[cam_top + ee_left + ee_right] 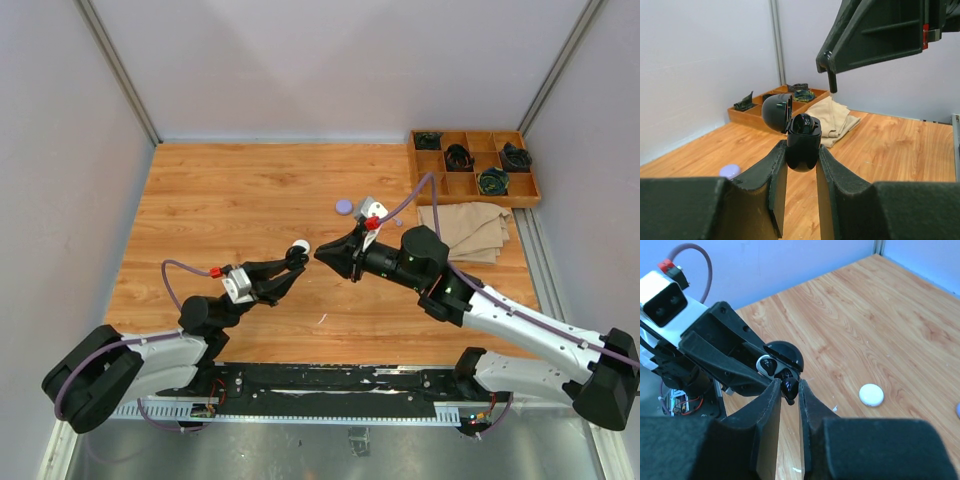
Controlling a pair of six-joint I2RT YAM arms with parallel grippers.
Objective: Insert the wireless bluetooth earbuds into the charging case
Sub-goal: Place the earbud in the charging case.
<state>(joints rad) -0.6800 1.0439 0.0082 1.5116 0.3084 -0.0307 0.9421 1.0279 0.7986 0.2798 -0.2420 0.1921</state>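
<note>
My left gripper [293,264] is shut on a black charging case [803,146] and holds it above the table with its lid [777,112] flipped open. One black earbud [765,365] appears to sit in a slot of the case [785,354]. My right gripper [322,254] is shut on a second black earbud [791,386], stem down, just above and beside the open case. In the left wrist view that earbud's stem [832,83] hangs from the right fingertips, apart from the case.
A white round case [298,247] and a lilac round case [344,206] lie on the wooden table; they also show as the white case [871,394] and the lilac case [730,171]. A wooden compartment tray [475,203] and a folded beige cloth [468,230] are at the back right.
</note>
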